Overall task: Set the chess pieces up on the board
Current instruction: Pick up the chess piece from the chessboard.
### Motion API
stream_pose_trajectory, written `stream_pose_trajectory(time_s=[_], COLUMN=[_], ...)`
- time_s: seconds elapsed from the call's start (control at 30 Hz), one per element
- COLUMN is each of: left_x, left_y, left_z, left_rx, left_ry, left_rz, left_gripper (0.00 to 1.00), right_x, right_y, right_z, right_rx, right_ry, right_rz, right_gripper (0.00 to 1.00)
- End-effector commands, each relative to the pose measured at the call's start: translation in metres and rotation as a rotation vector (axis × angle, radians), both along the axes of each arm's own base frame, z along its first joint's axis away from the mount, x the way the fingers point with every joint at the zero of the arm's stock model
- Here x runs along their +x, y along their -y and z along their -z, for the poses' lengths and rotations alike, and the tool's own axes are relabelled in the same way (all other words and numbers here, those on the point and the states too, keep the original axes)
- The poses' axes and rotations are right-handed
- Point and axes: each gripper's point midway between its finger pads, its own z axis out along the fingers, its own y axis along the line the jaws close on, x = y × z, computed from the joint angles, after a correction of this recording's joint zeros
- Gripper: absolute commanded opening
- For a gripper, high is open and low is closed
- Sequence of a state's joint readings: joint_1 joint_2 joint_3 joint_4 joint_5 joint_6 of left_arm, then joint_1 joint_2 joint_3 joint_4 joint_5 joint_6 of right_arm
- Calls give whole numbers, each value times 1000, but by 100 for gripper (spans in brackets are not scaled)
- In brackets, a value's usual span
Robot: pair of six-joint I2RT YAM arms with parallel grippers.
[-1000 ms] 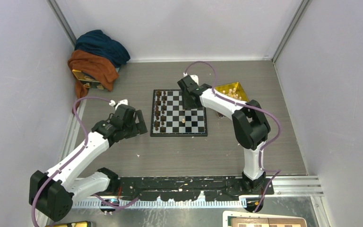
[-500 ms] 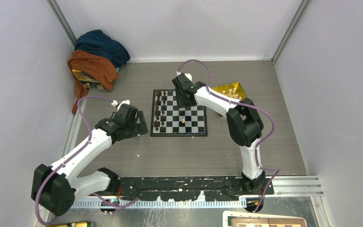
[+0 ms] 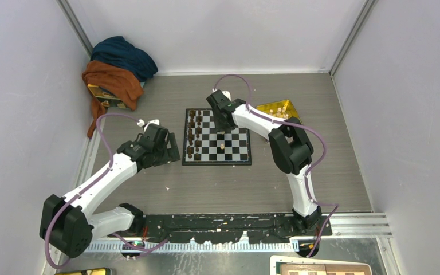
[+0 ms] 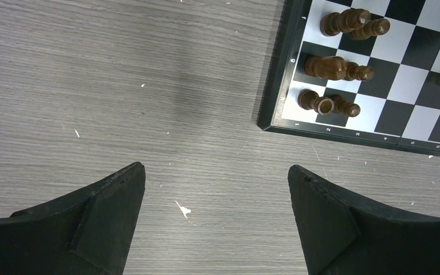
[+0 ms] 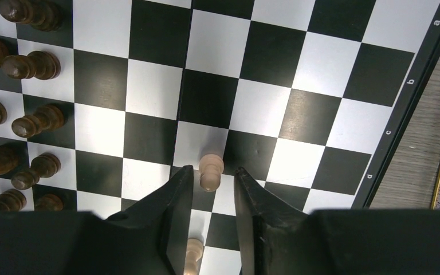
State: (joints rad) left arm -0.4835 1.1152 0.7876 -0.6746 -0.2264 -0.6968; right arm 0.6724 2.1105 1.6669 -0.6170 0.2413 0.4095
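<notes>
We find the right gripper [image 5: 212,180] low over the board [image 5: 206,97]. Its jaws are closing and straddle one upright light pawn [image 5: 211,167], with a slim gap at each side. A second light piece [image 5: 192,255] stands just beside it. The left gripper [image 4: 217,189] hovers over the desk [image 4: 120,86] near the board's corner, jaws spread wide, grasping nothing.

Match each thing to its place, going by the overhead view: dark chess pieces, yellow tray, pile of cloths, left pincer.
1 dark chess pieces
2 yellow tray
3 pile of cloths
4 left pincer

A far left corner of the table
B left columns of the board
C over bare table, left of the board
D beside the board's far right corner

Pairs: 1-B, 2-D, 3-A, 4-C
</notes>
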Motion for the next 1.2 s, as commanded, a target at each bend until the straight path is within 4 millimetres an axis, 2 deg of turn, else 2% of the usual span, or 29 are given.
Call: stream_pose_trajectory(time_s=[0.0,0.33,0.53,0.83,1.03,1.17], left_x=[15,16,17,18,19,19], left_y=[3,2,2,3,3,3], left_z=[-17,-13,-11,-10,-10,-10], left_rx=[-2,7,12,16,22,27], left_ry=[61,51,49,42,42,40], left_rz=[3,2,1,8,15,18], left_gripper=[95,95,95,95,95,95], right_x=[12,14,20,46,73,89], right_y=[-10,-8,-6,6,31,46], right_z=[-17,-15,-30,-55,-53,-43], right_rx=[22,11,6,6,-14,-28], right_ry=[46,41,81,147,156,139], right_rz=[-12,-8,0,53,120,154], right_gripper=[35,13,1,1,1,1])
